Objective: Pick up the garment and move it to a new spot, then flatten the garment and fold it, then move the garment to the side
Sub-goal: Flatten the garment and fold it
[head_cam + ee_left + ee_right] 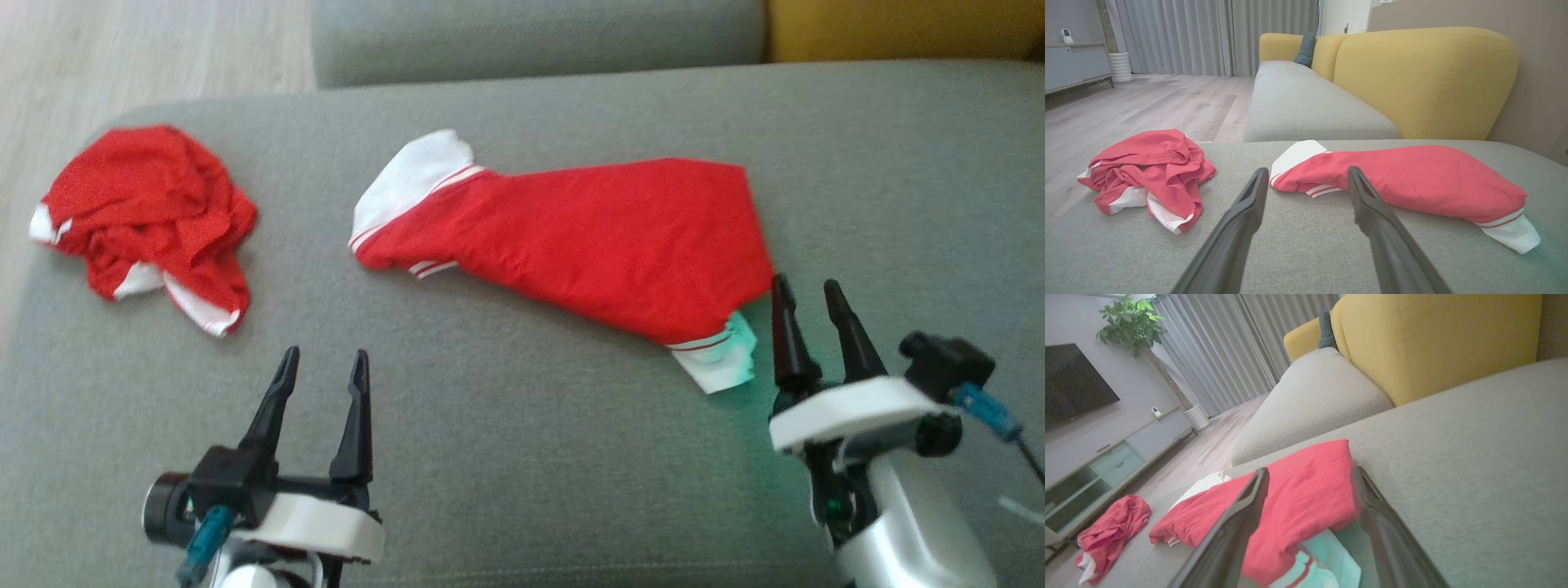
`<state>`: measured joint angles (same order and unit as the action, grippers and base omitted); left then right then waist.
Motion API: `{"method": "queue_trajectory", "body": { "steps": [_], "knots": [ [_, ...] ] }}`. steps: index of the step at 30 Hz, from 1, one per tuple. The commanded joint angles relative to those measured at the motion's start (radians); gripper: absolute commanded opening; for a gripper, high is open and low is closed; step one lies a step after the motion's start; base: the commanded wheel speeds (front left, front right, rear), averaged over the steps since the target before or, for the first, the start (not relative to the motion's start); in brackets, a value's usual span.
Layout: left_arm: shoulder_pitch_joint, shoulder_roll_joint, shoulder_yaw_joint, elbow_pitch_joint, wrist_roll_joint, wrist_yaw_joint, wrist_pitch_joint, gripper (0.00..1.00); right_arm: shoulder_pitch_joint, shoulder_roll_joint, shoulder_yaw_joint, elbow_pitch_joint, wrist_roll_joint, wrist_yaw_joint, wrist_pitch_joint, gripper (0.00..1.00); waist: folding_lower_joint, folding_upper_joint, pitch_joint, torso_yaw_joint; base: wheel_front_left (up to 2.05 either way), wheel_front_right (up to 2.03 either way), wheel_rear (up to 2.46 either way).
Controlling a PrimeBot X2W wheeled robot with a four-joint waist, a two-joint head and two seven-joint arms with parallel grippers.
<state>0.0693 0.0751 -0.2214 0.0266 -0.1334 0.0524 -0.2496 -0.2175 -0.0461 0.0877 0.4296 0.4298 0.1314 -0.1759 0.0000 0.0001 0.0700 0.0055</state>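
A red garment (588, 237) with white, red-striped cuffs lies folded into a long strip across the middle of the grey sofa seat (531, 457). It also shows in the left wrist view (1412, 179) and the right wrist view (1310, 498). A second red garment (151, 212) (1155, 163) (1110, 526) sits crumpled in a heap near the seat's left edge. My left gripper (325, 355) (1307, 171) hovers open in front of the strip's left end, empty. My right gripper (807, 284) (1309, 470) stands open and empty just off the strip's right end, beside a white cuff (722, 363).
The seat's left edge drops to a wooden floor (122, 57). Behind the seat lie another grey cushion (531, 33) and a yellow backrest (1425, 81). Bare grey fabric stretches between and in front of the two garments and to the right.
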Motion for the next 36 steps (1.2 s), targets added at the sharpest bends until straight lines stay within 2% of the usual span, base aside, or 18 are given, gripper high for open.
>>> {"method": "queue_trajectory", "body": {
  "steps": [1, 3, 7, 11, 22, 23, 24, 27, 33, 36],
  "knots": [
    [-0.066, -0.007, 0.025, -0.029, 0.008, -0.007, -0.012, 1.00, -0.066, -0.004, 0.019, 0.016, 0.057, -0.001, 0.007, 1.00, 0.0000, -0.0001, 0.033, 0.023, 0.00, 0.00, 0.00],
    [-0.074, -0.010, 0.023, -0.024, 0.011, -0.012, -0.012, 1.00, -0.101, -0.004, 0.023, 0.078, 0.120, -0.001, 0.016, 1.00, 0.0000, -0.0001, 0.051, 0.032, 0.00, 0.00, 0.00],
    [-0.090, -0.013, 0.026, -0.017, 0.001, -0.022, -0.012, 1.00, -0.153, -0.004, 0.035, 0.162, 0.143, -0.001, 0.014, 1.00, 0.0000, -0.0001, 0.075, 0.043, 0.00, 0.00, 0.00],
    [-0.109, -0.017, 0.030, -0.017, -0.002, -0.033, -0.012, 1.00, -0.205, -0.004, 0.054, 0.255, 0.230, -0.001, 0.004, 1.00, 0.0000, -0.0001, 0.101, 0.052, 0.00, 0.00, 0.00],
    [-0.138, -0.023, 0.022, -0.012, -0.024, -0.052, -0.012, 1.00, -0.378, -0.004, 0.161, 0.417, 0.442, -0.001, -0.063, 1.00, 0.0000, -0.0001, 0.141, 0.065, 0.00, 0.00, 0.00],
    [-0.138, -0.023, 0.024, -0.011, -0.023, -0.053, -0.012, 1.00, -0.397, -0.004, 0.159, 0.433, 0.452, -0.001, -0.070, 0.44, 0.0000, -0.0001, 0.139, 0.066, 0.00, 0.00, 0.00],
    [-0.136, -0.023, 0.026, -0.011, -0.023, -0.053, -0.012, 1.00, -0.415, -0.004, 0.156, 0.445, 0.453, -0.001, -0.076, 0.00, 0.0000, -0.0001, 0.137, 0.066, 0.00, 0.00, 0.00],
    [-0.128, -0.024, 0.035, -0.009, -0.020, -0.053, -0.012, 1.00, -0.455, -0.004, 0.118, 0.446, 0.440, -0.001, -0.085, 0.00, 0.0000, -0.0001, 0.125, 0.061, 0.00, 0.00, 0.00],
    [-0.106, -0.024, 0.047, -0.004, -0.025, -0.049, -0.012, 1.00, -0.434, -0.004, -0.090, 0.311, 0.330, -0.001, -0.085, 0.00, 0.0000, -0.0001, 0.077, 0.041, 0.00, 0.00, 0.00],
    [-0.092, -0.024, 0.040, -0.006, -0.039, -0.043, -0.012, 1.00, -0.432, -0.004, -0.208, 0.254, 0.236, -0.001, -0.086, 0.00, 0.0000, -0.0001, 0.046, 0.037, 0.00, 0.00, 0.00]
  ]
}}
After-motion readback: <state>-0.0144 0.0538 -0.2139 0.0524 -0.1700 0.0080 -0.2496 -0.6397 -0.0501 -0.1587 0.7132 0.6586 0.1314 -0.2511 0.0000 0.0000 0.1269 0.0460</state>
